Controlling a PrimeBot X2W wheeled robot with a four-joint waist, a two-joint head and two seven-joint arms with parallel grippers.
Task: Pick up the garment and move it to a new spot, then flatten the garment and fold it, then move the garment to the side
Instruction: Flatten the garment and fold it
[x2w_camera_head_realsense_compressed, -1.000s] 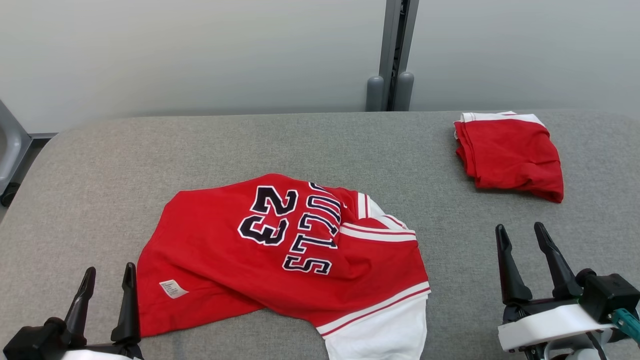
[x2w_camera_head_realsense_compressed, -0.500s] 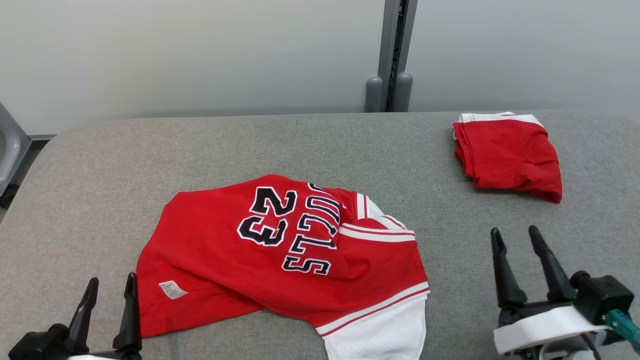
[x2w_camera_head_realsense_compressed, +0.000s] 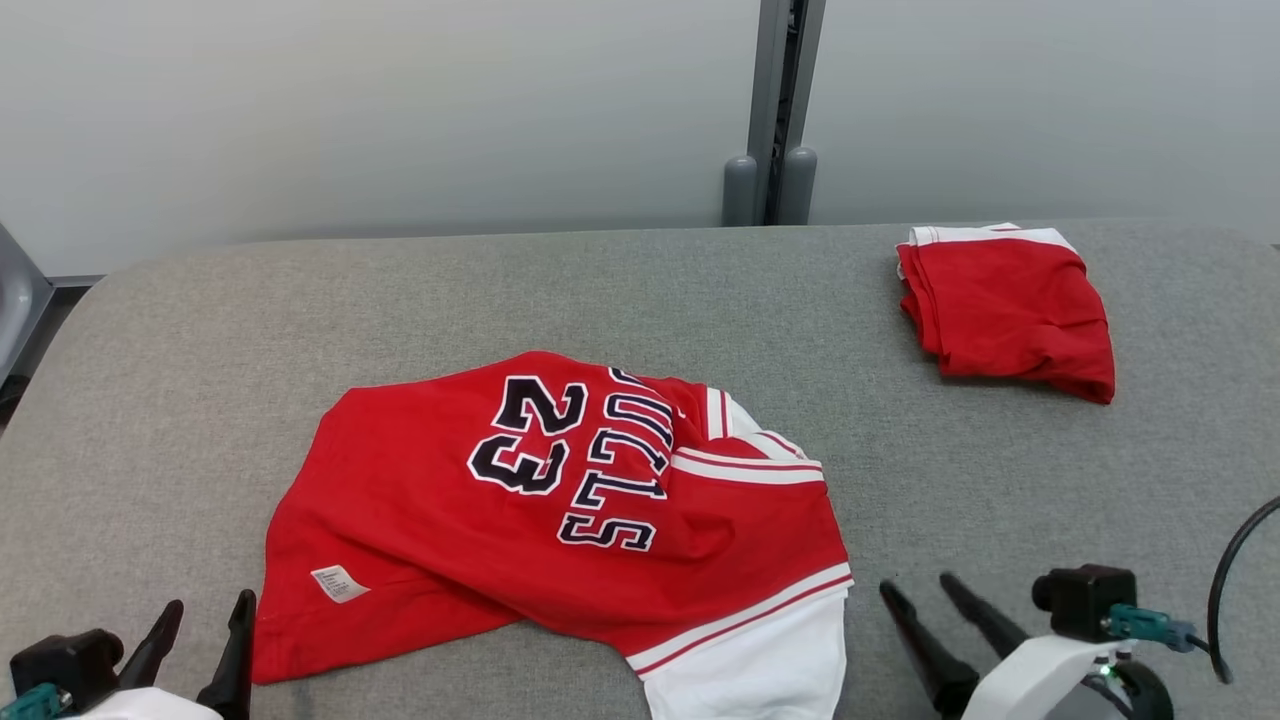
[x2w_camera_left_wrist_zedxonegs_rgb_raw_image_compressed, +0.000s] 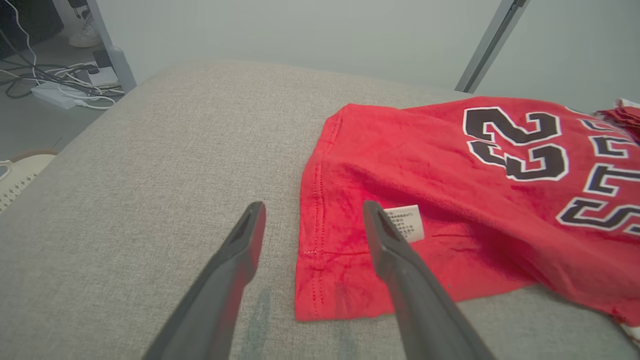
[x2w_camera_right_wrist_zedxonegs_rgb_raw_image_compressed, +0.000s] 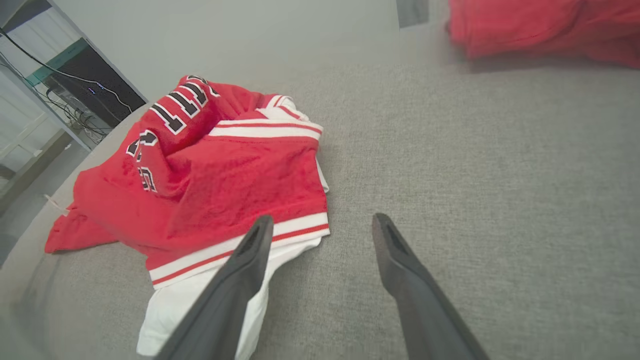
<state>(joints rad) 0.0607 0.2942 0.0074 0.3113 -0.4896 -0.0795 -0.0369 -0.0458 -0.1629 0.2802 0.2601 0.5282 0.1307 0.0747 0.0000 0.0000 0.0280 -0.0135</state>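
Note:
A red jersey (x2w_camera_head_realsense_compressed: 480, 520) with dark "23" lettering and white striped sleeves lies crumpled at the front middle of the grey padded table (x2w_camera_head_realsense_compressed: 640, 290). My left gripper (x2w_camera_head_realsense_compressed: 210, 603) is open at the lower left, just off the jersey's hem corner. In the left wrist view the left gripper (x2w_camera_left_wrist_zedxonegs_rgb_raw_image_compressed: 314, 205) straddles the hem edge of the jersey (x2w_camera_left_wrist_zedxonegs_rgb_raw_image_compressed: 450, 190), close to its white label (x2w_camera_left_wrist_zedxonegs_rgb_raw_image_compressed: 406, 222). My right gripper (x2w_camera_head_realsense_compressed: 915, 583) is open and tilted left, just right of the white sleeve (x2w_camera_head_realsense_compressed: 760, 670). The right gripper (x2w_camera_right_wrist_zedxonegs_rgb_raw_image_compressed: 323, 217) is empty beside the jersey (x2w_camera_right_wrist_zedxonegs_rgb_raw_image_compressed: 225, 175).
A second red garment (x2w_camera_head_realsense_compressed: 1010, 310), folded, lies at the table's back right and also appears as the folded garment (x2w_camera_right_wrist_zedxonegs_rgb_raw_image_compressed: 540, 25) in the right wrist view. A grey post (x2w_camera_head_realsense_compressed: 775, 110) stands behind the table. Cables (x2w_camera_left_wrist_zedxonegs_rgb_raw_image_compressed: 65, 85) lie on the floor beyond the left edge.
Both grippers have sunk lower in the head view. The right one has also swung left toward the white sleeve and tilted. The jersey lies as before; the camera shifted slightly.

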